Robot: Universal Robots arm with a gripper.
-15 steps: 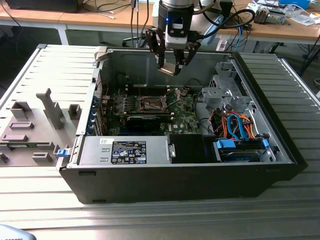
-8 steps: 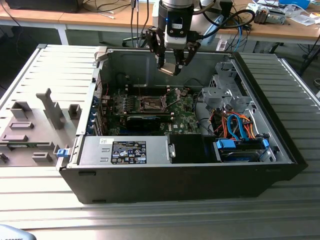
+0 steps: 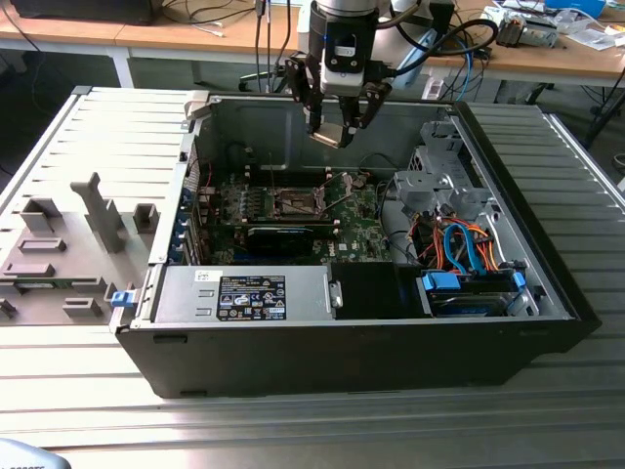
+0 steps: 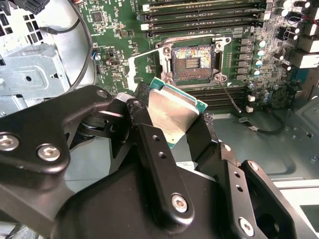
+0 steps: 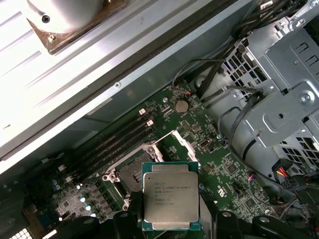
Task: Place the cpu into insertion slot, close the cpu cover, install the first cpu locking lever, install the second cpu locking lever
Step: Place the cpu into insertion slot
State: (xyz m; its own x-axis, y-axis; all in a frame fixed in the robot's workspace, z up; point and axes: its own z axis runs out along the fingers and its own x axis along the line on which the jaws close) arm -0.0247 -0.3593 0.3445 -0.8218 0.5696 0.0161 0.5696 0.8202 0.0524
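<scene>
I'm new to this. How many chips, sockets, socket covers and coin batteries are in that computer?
chip, held in the tool: 1
socket: 1
socket cover, flipped open: 1
coin battery: 1
Total: 4

I was working in what looked like a robotics lab: an opened computer case (image 3: 342, 362) lay on a ribbed metal bench (image 3: 293, 430), and wooden desks (image 3: 186, 37) behind it carried loose cables (image 3: 210, 15) and electronics (image 3: 527, 29).
</scene>
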